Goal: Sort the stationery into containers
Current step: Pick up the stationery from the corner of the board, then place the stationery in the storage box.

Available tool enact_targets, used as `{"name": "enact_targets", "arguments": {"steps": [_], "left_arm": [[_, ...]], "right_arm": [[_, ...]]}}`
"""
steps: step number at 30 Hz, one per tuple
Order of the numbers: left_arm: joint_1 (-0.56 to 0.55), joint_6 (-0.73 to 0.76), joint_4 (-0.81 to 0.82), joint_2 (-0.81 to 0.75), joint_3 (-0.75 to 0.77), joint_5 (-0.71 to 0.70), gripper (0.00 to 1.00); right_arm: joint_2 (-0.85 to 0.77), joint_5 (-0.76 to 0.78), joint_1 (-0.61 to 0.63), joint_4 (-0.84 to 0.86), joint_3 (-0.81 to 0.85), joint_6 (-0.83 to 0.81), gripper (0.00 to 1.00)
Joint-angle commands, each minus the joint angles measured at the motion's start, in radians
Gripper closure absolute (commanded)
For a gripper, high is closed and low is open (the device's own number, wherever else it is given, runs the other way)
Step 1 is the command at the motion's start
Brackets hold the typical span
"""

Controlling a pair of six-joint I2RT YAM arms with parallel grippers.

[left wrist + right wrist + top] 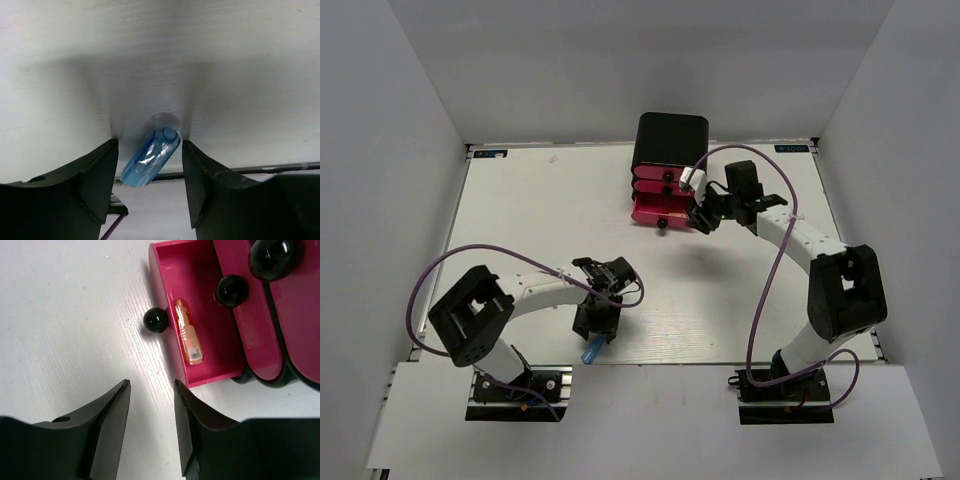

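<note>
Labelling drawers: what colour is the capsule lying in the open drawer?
The capsule is orange, clearest in the right wrist view.

Capsule [151, 157] on table [150, 60], between fingers of left gripper [149, 165]; second capsule [188, 332] in open drawer [215, 350], just left of right gripper [151, 390].

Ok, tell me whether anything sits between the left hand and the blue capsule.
Nothing visible does. The blue capsule sits right between the left hand's open fingers, with a gap showing on each side.

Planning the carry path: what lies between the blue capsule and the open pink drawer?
In the top view, only bare table lies between the blue capsule and the open drawer; the left gripper hangs over the capsule.
</note>
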Motion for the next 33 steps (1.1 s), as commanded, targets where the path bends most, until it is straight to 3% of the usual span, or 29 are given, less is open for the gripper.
{"name": "enact_targets", "arguments": {"steps": [1,6,9,10,13,14,19,24,26,27,29,33], "left_arm": [[-0.019,-0.004,0.024,0.036,0.018,-0.031,0.37],[-0.057,-0.015,0.014,0.080,0.047,-0.058,0.52],[-0.057,-0.039,0.002,0.080,0.079,-0.070,0.76],[-0.057,-0.039,0.014,0.070,0.096,-0.080,0.77],[-0.038,-0.006,0.056,0.048,0.208,-0.107,0.82],[-0.038,0.007,0.069,0.048,0.242,-0.135,0.83],[0.024,0.060,0.177,0.175,0.516,-0.181,0.96],[0.099,0.007,0.223,0.316,0.783,-0.159,1.00],[0.143,-0.053,0.269,0.346,0.819,-0.124,1.00],[0.157,-0.079,0.284,0.367,0.840,-0.115,1.00],[0.194,-0.146,0.376,0.367,0.840,-0.101,1.00],[0.225,-0.246,0.549,0.367,0.808,-0.147,1.00]], "right_arm": [[-0.065,-0.069,-0.023,0.049,-0.021,0.046,0.54],[-0.106,-0.104,-0.035,0.075,-0.050,0.059,0.54],[-0.163,-0.117,-0.047,0.153,-0.096,0.097,0.54],[-0.175,-0.117,-0.049,0.175,-0.130,0.103,0.52],[-0.250,-0.103,-0.054,0.290,-0.218,0.125,0.33],[-0.260,-0.098,-0.055,0.340,-0.252,0.138,0.10],[-0.310,-0.033,-0.067,0.402,-0.332,0.215,0.10],[-0.356,-0.013,-0.103,0.437,-0.389,0.269,0.10],[-0.384,0.024,-0.121,0.460,-0.407,0.289,0.26],[-0.388,0.030,-0.124,0.467,-0.421,0.315,0.67],[-0.408,0.043,-0.146,0.476,-0.434,0.332,1.00],[-0.433,0.030,-0.170,0.482,-0.475,0.347,1.00]]}}
